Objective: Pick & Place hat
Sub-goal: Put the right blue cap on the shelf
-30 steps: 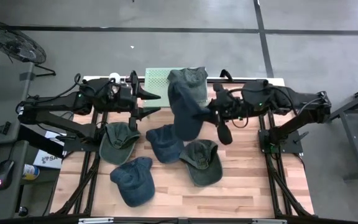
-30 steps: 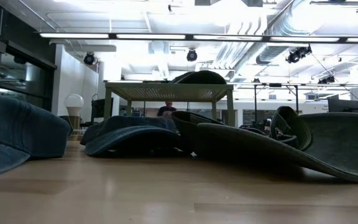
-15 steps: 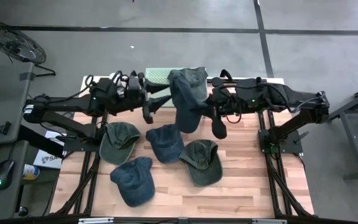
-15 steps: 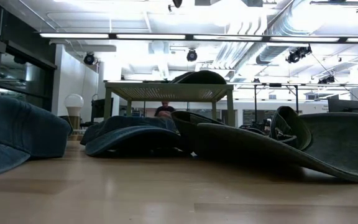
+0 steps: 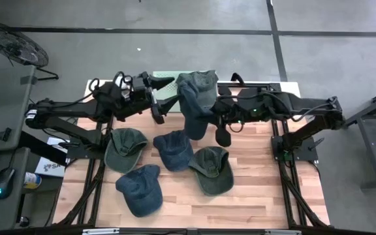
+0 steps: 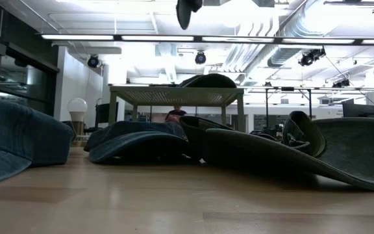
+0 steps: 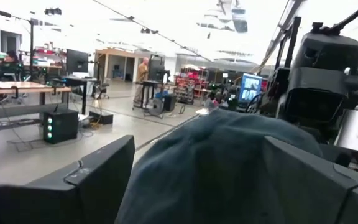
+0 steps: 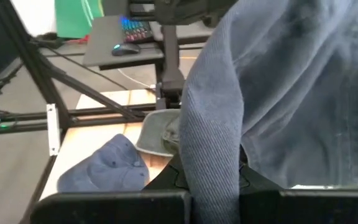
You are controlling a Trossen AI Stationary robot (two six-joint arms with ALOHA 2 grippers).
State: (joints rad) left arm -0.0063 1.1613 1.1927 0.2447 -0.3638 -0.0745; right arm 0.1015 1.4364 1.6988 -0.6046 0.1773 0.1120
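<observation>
Hanging over the back edge of the table [image 5: 260, 202], the blue hat [image 5: 194, 104] is draping from the right pincer [image 5: 209, 116], whose fingers are clamping its fabric. The left pincer [image 5: 159, 98] is facing the hat from the left with fingers spread wide, holding nothing. Four more caps [image 5: 173, 150] are lying mid-table, in front of the green rack [image 5: 165, 83].
</observation>
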